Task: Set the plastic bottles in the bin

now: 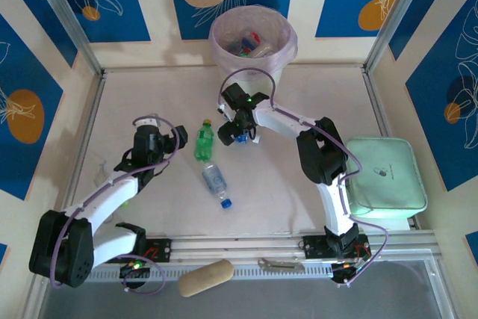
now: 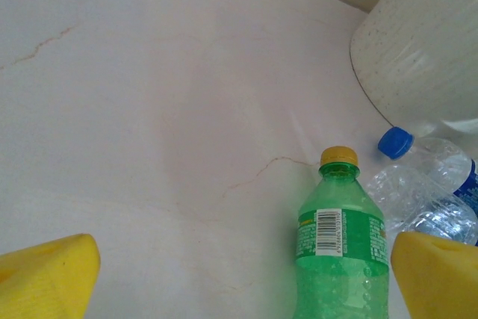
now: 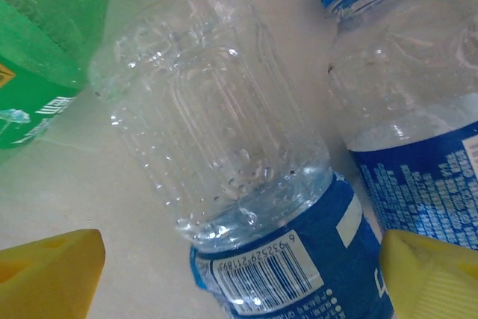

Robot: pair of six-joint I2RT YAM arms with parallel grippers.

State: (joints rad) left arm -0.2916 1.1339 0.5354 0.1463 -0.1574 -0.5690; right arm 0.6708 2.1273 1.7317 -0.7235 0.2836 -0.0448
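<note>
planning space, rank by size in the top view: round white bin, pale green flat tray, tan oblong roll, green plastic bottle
Largest, too alike to rank: round white bin, pale green flat tray.
Then tan oblong roll.
Smallest: green plastic bottle.

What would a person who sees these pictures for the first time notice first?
The white, pink-lined bin at the far edge of the table already holds several bottles. In front of it the right gripper hangs open over a clear bottle with a blue label, and a green bottle lies beside it.
</note>
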